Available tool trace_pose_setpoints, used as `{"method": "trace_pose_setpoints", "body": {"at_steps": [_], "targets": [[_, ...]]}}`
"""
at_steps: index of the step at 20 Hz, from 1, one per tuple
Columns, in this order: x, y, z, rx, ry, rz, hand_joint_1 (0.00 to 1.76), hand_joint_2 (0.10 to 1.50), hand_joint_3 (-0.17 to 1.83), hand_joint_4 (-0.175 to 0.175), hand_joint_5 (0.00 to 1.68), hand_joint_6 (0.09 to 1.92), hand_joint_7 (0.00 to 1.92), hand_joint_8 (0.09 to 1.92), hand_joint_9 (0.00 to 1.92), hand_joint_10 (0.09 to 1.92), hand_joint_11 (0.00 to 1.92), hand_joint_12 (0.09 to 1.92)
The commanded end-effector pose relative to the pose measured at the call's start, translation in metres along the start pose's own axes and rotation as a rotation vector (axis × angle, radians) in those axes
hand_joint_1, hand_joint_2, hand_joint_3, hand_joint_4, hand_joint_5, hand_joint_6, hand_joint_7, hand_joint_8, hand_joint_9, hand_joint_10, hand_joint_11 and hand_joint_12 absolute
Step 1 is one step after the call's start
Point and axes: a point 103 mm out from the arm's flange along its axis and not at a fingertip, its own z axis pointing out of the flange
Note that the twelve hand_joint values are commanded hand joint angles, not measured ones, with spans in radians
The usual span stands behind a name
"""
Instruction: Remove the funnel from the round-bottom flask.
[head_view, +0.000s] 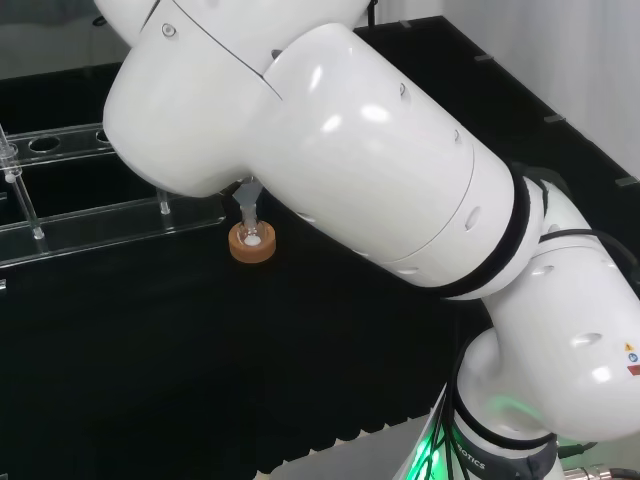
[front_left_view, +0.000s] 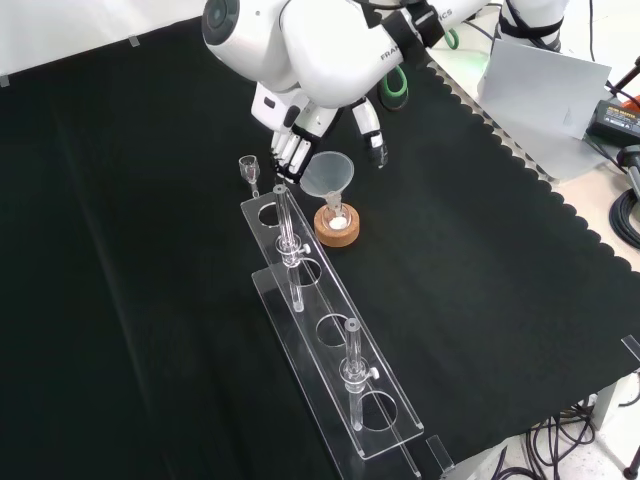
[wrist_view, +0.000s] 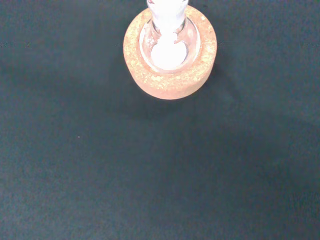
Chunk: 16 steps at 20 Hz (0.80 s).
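Funnel (front_left_view: 329, 175) in flask (front_left_view: 337, 212) on cork ring (front_left_view: 336, 227), front view: rack (front_left_view: 330, 340) just left, hand (front_left_view: 300, 135) behind.

Head behind-above, front opposite, wrist close — all on cork stand (head_view: 251, 243).

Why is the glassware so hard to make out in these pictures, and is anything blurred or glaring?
Front view: the clear rack and funnel show mainly by bright edges against the black cloth. Head view: ceiling light glares off the arm's white link, which blocks much of the bench. Wrist view: the cork ring is fairly sharp, the white glass at its centre blurred.
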Motion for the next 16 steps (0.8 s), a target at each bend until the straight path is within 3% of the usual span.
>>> {"method": "trace_pose_setpoints", "body": {"at_steps": [1, 16], "targets": [[-0.001, 0.002, 0.003, 0.006, -0.021, 0.017, 0.55, 0.70, 0.15, -0.049, 0.05, 0.09, 0.00, 0.41, 0.13, 0.85, 0.31, 1.48], [-0.003, 0.006, 0.014, 0.036, -0.056, 0.025, 0.56, 0.70, 0.14, -0.041, 0.09, 0.09, 0.00, 0.45, 0.17, 0.86, 0.31, 1.49]]}}
